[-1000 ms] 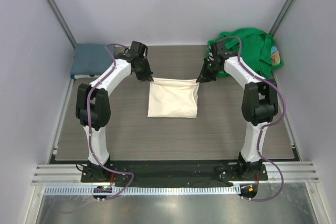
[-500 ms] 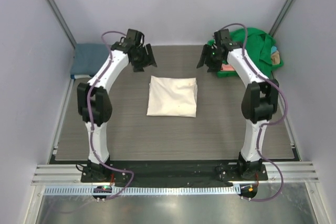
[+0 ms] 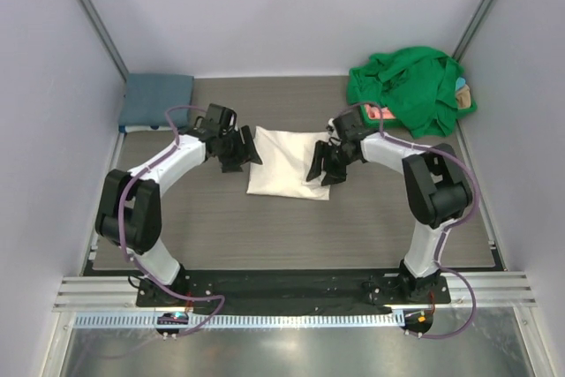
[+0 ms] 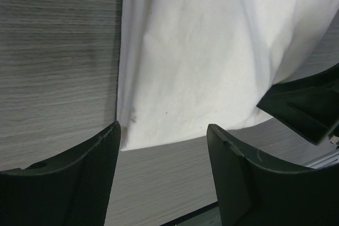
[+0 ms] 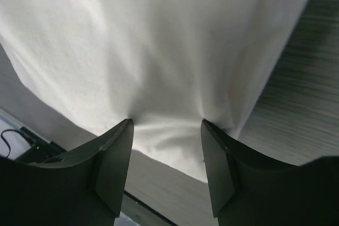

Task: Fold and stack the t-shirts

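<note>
A cream-white t-shirt (image 3: 288, 165) lies folded flat at the middle of the table. My left gripper (image 3: 242, 153) is open at its left edge; in the left wrist view the shirt (image 4: 201, 62) ends just ahead of the gripper (image 4: 163, 154), with bare table between the fingers. My right gripper (image 3: 323, 165) is open at the shirt's right edge. In the right wrist view its fingertips (image 5: 125, 130) press into the white cloth (image 5: 159, 41), which puckers between them. A slate-blue t-shirt (image 3: 156, 99) lies folded at the back left. A bright green t-shirt (image 3: 413, 86) is heaped at the back right.
Pink cloth (image 3: 380, 113) and a bit of turquoise (image 3: 461, 86) show at the edges of the green heap. Grey walls close in the table (image 3: 291, 227) on the left, right and back. The right gripper's fingers (image 4: 304, 107) show at the right of the left wrist view.
Both grippers opened and let go of the white shirt's far edge. They rose, then came back toward me, down to the shirt's left and right sides. The shirt now lies flat.
</note>
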Robot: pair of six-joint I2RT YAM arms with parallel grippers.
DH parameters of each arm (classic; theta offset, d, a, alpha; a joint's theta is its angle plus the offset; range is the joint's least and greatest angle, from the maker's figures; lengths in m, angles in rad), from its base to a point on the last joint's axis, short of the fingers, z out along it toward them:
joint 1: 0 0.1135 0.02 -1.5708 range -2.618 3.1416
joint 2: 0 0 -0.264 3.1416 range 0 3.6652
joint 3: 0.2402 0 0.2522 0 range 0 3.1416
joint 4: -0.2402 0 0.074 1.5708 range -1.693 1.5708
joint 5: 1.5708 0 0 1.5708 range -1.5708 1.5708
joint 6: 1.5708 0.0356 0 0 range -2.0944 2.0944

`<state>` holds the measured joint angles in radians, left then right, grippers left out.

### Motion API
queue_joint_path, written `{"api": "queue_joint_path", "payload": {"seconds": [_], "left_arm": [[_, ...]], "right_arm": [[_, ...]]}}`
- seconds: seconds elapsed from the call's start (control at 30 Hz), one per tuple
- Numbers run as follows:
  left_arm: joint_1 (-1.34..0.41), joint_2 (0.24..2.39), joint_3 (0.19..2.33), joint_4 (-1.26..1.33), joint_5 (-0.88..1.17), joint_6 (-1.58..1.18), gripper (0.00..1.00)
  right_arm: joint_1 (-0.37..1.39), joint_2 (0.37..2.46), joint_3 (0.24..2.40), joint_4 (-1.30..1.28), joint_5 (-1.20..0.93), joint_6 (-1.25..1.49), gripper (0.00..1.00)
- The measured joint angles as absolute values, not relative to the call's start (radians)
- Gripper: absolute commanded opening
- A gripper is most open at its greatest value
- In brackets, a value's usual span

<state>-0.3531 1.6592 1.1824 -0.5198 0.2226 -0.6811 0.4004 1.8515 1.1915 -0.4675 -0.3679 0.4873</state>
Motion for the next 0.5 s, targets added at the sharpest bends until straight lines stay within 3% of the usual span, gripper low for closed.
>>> {"api": "queue_joint_path", "payload": {"seconds": [0.2,0.5], "left_arm": [[-0.353,1.659,1.166,-0.466,0.214,-0.654,0.66],[-0.353,1.785,1.238,-0.297,0.194,-0.572,0.64]], "right_arm": [[0.345,1.781,1.055,-0.361,-0.382,0.499,0.61],[0.352,1.767,1.05,-0.367,-0.361,0.45,0.62]]}}
